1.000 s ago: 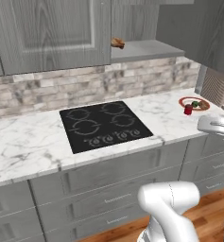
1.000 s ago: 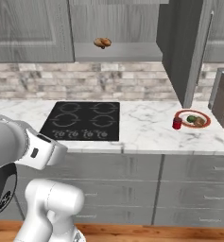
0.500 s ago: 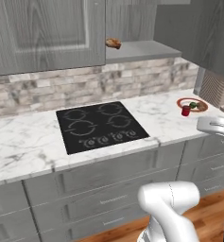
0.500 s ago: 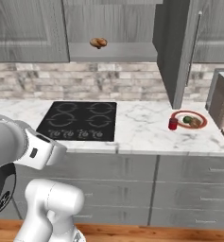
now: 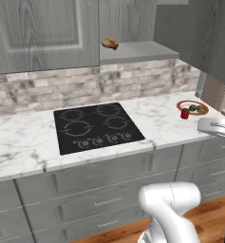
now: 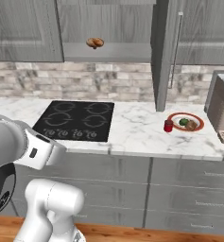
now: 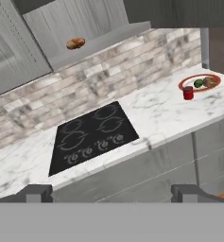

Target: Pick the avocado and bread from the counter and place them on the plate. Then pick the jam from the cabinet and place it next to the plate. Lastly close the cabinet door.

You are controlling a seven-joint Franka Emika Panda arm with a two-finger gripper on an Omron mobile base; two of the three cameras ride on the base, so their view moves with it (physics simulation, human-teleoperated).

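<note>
Claw [image 7: 111, 191] spread wide, holding nothing. Plate [image 6: 185, 116] carries avocado [image 6: 183, 122] and bread [image 6: 192, 125]; jam [image 6: 168, 125] just beside rim. Cabinet door [image 6: 161, 52] open.

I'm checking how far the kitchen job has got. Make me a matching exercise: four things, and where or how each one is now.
Things:
1. avocado
2. jam
3. pastry
4. cabinet door

Places or states:
A. on the cabinet shelf
B. standing open
C. on the plate
D. on the counter, beside the plate

Pairs: 1-C, 2-D, 3-A, 4-B
</note>
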